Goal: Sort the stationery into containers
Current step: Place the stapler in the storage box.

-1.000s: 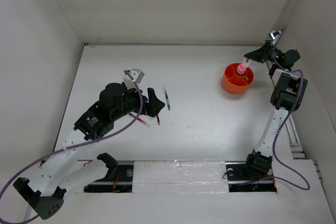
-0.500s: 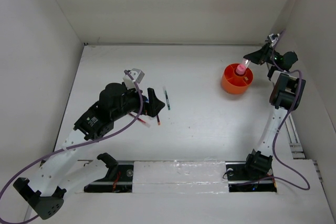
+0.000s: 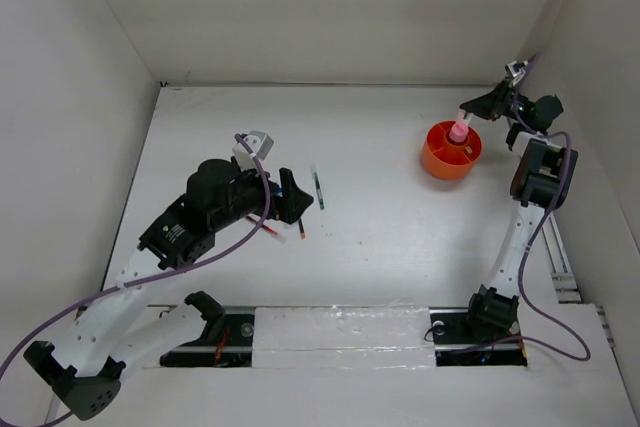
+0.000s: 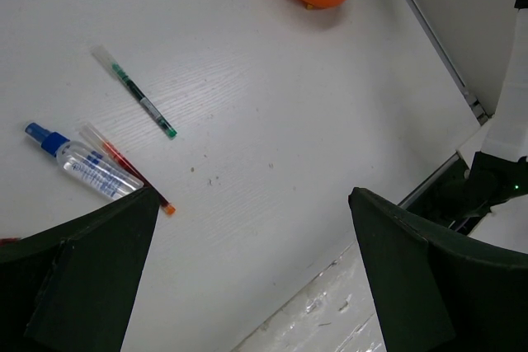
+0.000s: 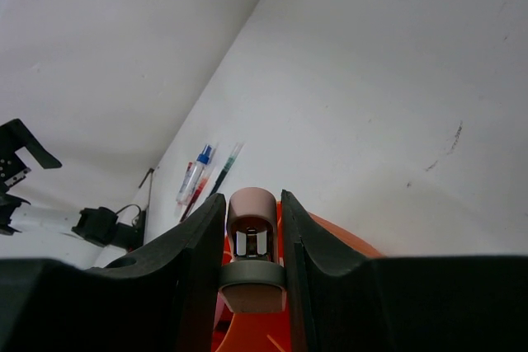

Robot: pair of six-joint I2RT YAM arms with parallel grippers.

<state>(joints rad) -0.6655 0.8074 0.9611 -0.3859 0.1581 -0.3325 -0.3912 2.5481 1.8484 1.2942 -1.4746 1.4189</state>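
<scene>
Change over the last second was slight and confined to the right arm: its wrist shifted a little toward the tub, while the pink cap stayed at the same spot over it. Right gripper [image 5: 252, 245] kept its fingers narrowed on the pink-capped reddish cylinder [image 5: 252, 204], one finger touching each side. Pink end showed between the fingertips, above the orange tub [image 3: 447, 163], whose rim lay just below and to the right of the fingers in the wrist view. Which compartment sat beneath, and whether the cylinder touched the tub, could not be told. No release had begun. Judgement: this was final alignment, and only opening the fingers remained for this item. Left gripper [image 4: 247, 286] had barely moved; its fingers stood wide apart and empty above the table [image 4: 272, 121]. Just ahead of its left finger lay the clear blue-capped bottle [image 4: 81, 164] and a thin red pen [image 4: 124, 166] side by side, with the dark green pen [image 4: 142, 103] beyond them, apart. All three lay well apart from the tub, so most of the sorting remained.
</scene>
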